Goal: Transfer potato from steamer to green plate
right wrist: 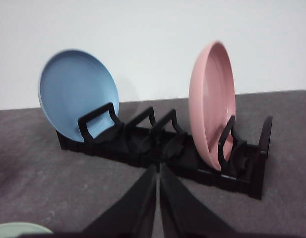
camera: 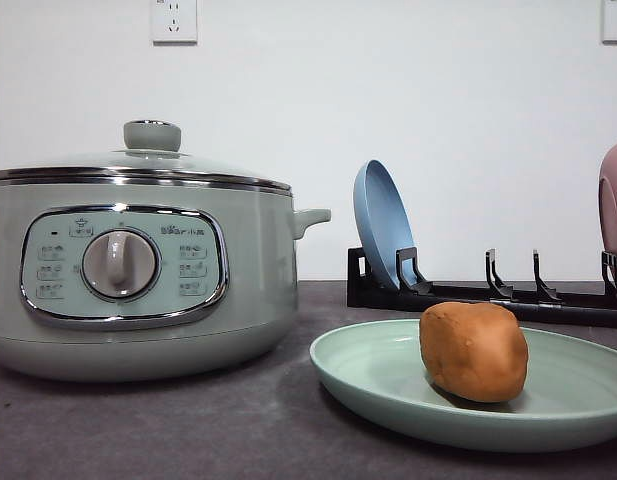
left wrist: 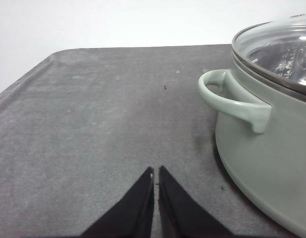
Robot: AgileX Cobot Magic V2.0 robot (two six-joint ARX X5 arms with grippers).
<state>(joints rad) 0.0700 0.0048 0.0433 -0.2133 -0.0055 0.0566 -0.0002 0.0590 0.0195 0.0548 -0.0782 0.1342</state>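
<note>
The orange-brown potato [camera: 474,351] rests on the pale green plate [camera: 378,375] at the front right of the table. The sage-green steamer [camera: 138,280] stands at the left with its glass lid [camera: 153,150] on. In the left wrist view, my left gripper [left wrist: 156,172] is shut with nothing in it, above bare grey table beside the steamer's side handle [left wrist: 227,96]. In the right wrist view, my right gripper [right wrist: 157,169] is shut and empty, pointing at the black plate rack [right wrist: 162,148]. A sliver of the green plate's rim [right wrist: 19,229] shows at that view's corner.
A black plate rack [camera: 488,295] stands at the back right with a blue plate [camera: 383,225] upright at its left end and a pink plate [camera: 615,205] at its right end. Grey cloth covers the table [left wrist: 93,124]. A white wall is behind.
</note>
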